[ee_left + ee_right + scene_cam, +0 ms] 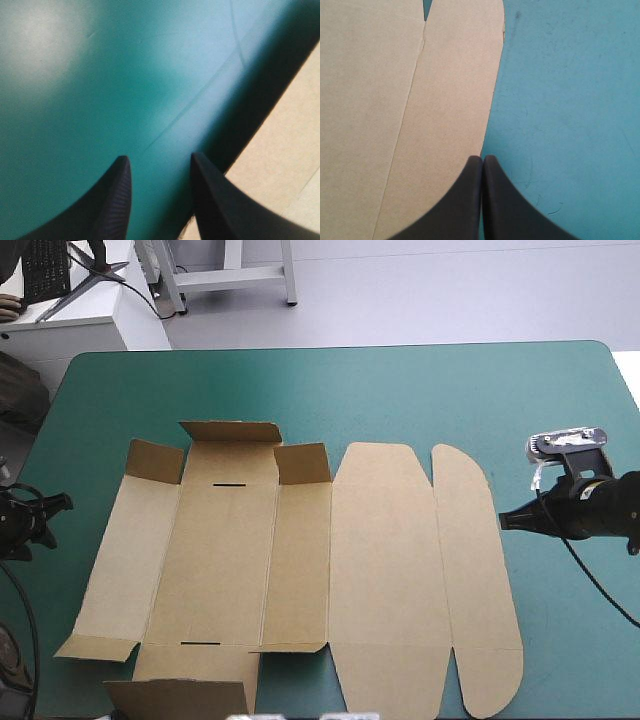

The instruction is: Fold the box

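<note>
The brown box [300,570] lies as a cut sheet on the teal-green cover, mostly flat. Small flaps [230,432] stand raised along its far side and at its near left corner. My right gripper [503,521] is shut, well above the cover, its tip just off the rounded right flap [470,570]. In the right wrist view the shut gripper [482,160] points along that flap's edge [445,100]. My left gripper [58,506] sits near the table's left edge, apart from the sheet. It stands open [159,159] over bare cover, with the box's edge [285,160] to one side.
The sheet's near flaps [180,695] reach the table's front edge. A strip of teal-green cover [400,390] runs between the sheet and the table's far edge, and another strip [570,640] lies to the right of the sheet. A white desk [70,325] stands beyond the far left corner.
</note>
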`<state>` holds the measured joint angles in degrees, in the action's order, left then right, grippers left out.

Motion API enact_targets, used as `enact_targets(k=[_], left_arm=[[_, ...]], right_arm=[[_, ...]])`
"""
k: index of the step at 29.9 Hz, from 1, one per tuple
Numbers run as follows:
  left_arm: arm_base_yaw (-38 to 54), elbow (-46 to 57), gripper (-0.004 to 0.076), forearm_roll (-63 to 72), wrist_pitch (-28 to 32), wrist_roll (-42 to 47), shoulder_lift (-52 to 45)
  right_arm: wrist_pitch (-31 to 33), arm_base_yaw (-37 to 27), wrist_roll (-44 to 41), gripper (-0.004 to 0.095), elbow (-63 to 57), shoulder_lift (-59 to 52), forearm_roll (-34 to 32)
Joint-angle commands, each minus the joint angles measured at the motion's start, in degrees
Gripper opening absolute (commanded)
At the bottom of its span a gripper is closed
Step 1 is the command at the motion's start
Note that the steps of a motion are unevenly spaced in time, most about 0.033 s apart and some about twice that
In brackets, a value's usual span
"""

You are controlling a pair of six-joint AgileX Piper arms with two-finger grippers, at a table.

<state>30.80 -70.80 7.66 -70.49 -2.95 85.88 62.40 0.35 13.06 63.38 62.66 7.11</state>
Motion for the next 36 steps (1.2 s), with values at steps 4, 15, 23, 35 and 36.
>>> enact_targets(k=[4, 15, 23, 35, 36], left_arm=[[0.2, -1.3, 0.0272, 0.1, -3.1, 0.4, -2.0], [0.2, 2.5, 0.0277, 13.2, -3.1, -20.7, -2.0], [0.2, 10.9, 0.0278, 12.6, -2.5, -28.2, -2.0], [0.2, 16.5, 0.0403, 13.8, -0.8, -30.7, -2.0], [0.2, 16.7, 0.0403, 14.6, -0.7, -30.7, -2.0]], right_arm=[[-2.3, -0.6, 0.5, -0.002, 1.4, -0.8, 0.1], [-2.2, -0.6, 0.7, -0.002, 1.4, -0.8, 0.1], [-2.2, -0.6, 0.7, -0.002, 1.4, -0.8, 0.1], [-1.8, -0.6, 0.7, -0.002, 1.4, -0.8, 0.5], [-1.8, -0.6, 0.7, -0.002, 1.4, -0.8, 0.5]])
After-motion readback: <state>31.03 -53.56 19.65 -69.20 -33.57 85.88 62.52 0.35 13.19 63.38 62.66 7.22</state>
